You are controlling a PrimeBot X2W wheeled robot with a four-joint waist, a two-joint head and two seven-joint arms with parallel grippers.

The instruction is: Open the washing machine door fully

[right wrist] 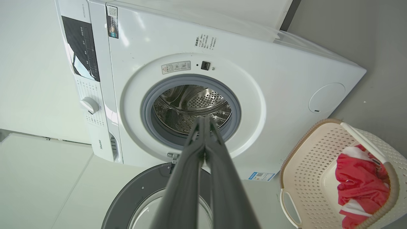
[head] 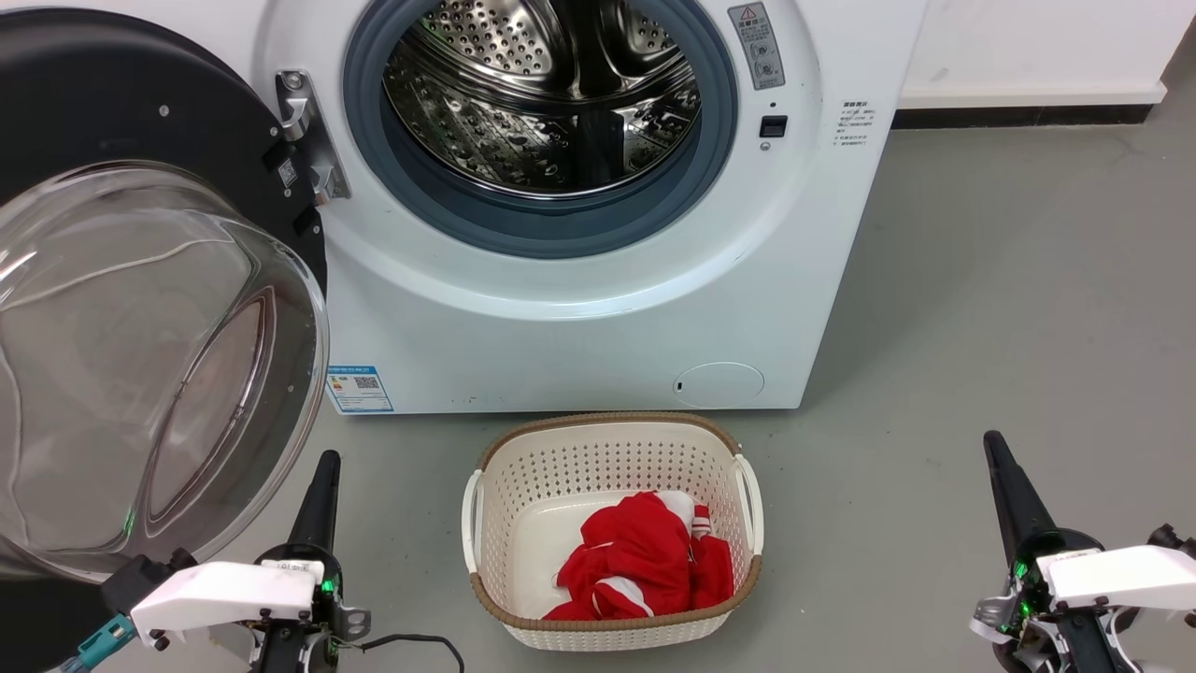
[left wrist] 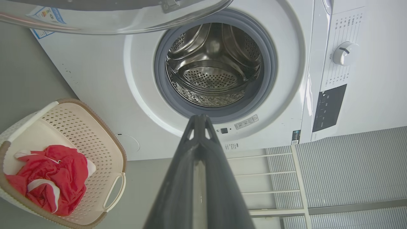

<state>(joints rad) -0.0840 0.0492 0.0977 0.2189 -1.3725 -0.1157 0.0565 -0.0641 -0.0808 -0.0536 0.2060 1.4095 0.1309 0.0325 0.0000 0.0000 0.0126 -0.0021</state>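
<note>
Washing machine door [head: 140, 308] hangs swung out far left, just up and left of the left gripper [head: 329, 460], glass bowl bulging toward the camera. Its glass bowl's edge is close to the gripper tip but a gap shows, no contact. Left gripper narrow, fingers pressed together, holding nothing; the wrist view has it [left wrist: 198, 118] aimed at the open drum [left wrist: 213, 70]. Hinge [head: 304, 140] sits up and ahead of the left gripper, on the front of the washing machine [head: 579, 318]. Basket [head: 612, 533] with red cloth [head: 645, 561] is on the floor, right of the left gripper and left of the right gripper [head: 992, 441], well apart from both. Right gripper also narrow, fingers together, empty, low and well clear of the machine. Judgement: door looks at or near full swing, task near done. If any travel is left, push with the side of the closed left fingers on the black rim, not the glass. Follow the arc around the hinge, go slow, stop when it resists. Keep the arm off the basket; right arm has no job here
</note>
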